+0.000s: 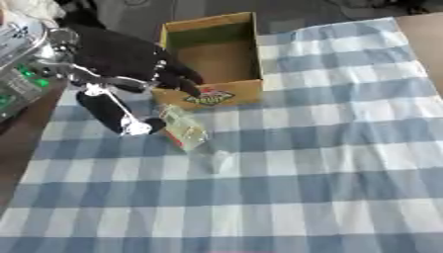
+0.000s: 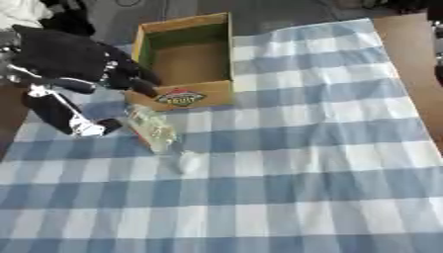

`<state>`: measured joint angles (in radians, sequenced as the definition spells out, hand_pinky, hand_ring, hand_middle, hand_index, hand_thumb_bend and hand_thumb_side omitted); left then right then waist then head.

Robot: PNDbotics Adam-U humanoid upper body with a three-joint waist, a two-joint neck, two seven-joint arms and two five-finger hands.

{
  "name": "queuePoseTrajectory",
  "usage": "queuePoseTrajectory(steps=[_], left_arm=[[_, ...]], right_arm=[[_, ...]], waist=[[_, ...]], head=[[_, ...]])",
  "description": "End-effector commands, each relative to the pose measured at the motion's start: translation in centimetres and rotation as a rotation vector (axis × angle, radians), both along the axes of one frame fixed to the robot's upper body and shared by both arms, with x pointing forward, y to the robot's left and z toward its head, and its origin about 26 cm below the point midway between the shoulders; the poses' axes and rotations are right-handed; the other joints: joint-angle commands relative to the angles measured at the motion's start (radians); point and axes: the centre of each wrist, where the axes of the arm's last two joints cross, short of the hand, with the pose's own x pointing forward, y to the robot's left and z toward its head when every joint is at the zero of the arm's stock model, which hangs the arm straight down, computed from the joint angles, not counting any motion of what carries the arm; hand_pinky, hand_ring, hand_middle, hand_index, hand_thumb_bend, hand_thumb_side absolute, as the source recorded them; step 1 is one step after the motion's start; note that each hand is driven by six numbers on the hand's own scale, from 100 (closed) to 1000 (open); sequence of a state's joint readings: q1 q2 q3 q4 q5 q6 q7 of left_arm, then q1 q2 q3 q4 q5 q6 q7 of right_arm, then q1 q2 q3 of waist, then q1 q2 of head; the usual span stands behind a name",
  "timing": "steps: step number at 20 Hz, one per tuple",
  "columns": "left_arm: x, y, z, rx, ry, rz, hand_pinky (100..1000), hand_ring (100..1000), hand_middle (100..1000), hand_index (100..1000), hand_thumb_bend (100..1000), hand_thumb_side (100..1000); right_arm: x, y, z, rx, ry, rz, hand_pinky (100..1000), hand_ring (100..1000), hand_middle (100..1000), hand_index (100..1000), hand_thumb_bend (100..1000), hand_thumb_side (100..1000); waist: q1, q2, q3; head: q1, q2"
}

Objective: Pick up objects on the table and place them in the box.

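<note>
A clear plastic bottle [image 1: 185, 130] lies slanted on the blue-and-white checked cloth, just in front of the box; its pale lower end [image 1: 220, 161] points toward me. The open cardboard box [image 1: 213, 55] stands at the back centre, with nothing visible inside and a printed label on its front wall. My left hand [image 1: 121, 57], black, hangs over the box's front left corner. Its fingers [image 1: 183, 81] reach down over the front wall and its thumb [image 1: 117, 114] points down to the cloth just left of the bottle's upper end. The hand is open, spread around that end without closing on it.
The checked cloth [image 1: 329, 163] covers most of the table. Bare brown tabletop [image 2: 411, 44] shows at the right edge and along the left. My silver and green left forearm is at the far left.
</note>
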<state>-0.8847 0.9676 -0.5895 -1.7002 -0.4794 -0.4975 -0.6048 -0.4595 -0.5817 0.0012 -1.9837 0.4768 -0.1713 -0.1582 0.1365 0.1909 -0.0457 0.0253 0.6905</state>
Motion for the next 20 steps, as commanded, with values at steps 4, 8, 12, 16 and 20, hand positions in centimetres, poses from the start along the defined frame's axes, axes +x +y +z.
queuePoseTrajectory(steps=[4,8,12,16,20], left_arm=[[-1.0,0.0,0.9,0.363,0.058,-0.219,807,848,947,1000,927,480],[-1.0,-0.1,0.6,0.325,0.096,-0.236,795,820,929,1000,907,477],[-0.9,-0.4,0.3,0.275,0.142,-0.252,792,792,912,1000,895,474],[-0.7,-0.8,0.0,0.258,0.161,-0.263,789,788,909,1000,893,475],[-0.3,-1.2,-0.4,0.251,0.178,-0.267,791,786,904,1000,885,479]], right_arm=[[-0.4,0.0,0.9,-0.026,-0.027,0.002,480,460,503,718,209,992],[-0.4,0.0,0.9,-0.026,-0.027,0.003,482,460,505,718,207,991],[-0.3,0.1,1.0,-0.028,-0.026,0.009,483,461,505,718,204,991],[-0.3,0.1,1.0,-0.03,-0.025,0.013,483,461,506,719,200,991],[-0.3,0.2,1.0,-0.033,-0.024,0.018,484,461,504,714,197,993]], waist=[[-0.006,-0.019,0.0],[-0.006,-0.018,-0.002],[-0.007,-0.018,-0.003],[-0.007,-0.018,-0.005],[-0.007,-0.018,-0.008]], head=[[0.001,-0.005],[0.001,-0.007],[0.002,-0.009],[0.002,-0.011],[0.002,-0.015]])
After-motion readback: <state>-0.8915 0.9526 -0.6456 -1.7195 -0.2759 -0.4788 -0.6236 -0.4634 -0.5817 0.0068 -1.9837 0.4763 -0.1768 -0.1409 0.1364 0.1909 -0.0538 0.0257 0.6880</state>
